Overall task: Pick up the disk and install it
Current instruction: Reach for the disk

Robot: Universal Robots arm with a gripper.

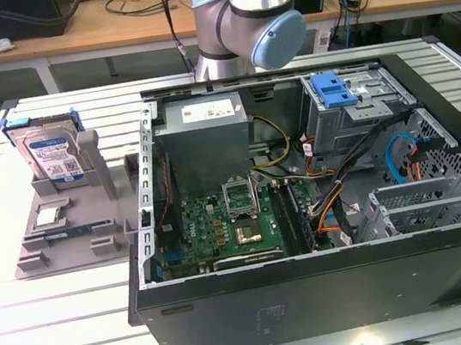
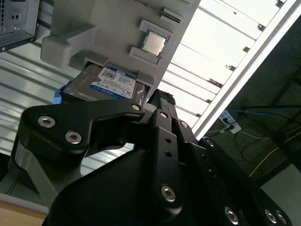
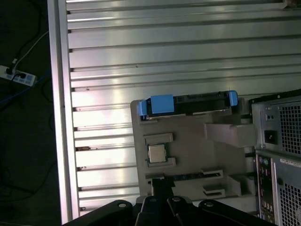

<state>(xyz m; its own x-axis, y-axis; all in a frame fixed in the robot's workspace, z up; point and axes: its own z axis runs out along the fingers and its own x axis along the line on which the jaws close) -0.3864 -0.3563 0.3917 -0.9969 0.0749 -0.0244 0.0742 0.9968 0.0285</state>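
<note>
- The black metal gripper, built of bolted link arms, hangs above the slatted aluminium table. I cannot tell whether it is spread or pressed together.
- The disk is a flat rectangular silver hard drive with a white and blue label and a blue plastic bracket. It stands on edge in a slot of the grey plastic holder, at one end and not in the gripper's grasp.
- In the first wrist view the gripper sits over the holder's near end, and the disk shows edge-on ahead of it.
- A small square silver chip rests in a recess of the holder.
- The open black computer case stands just beside the holder, off to one side of the gripper.
- In the exterior view the grey and blue robot arm rises behind the case. The disk stands upright in the holder toward the exterior view's left, outside the case.
</note>
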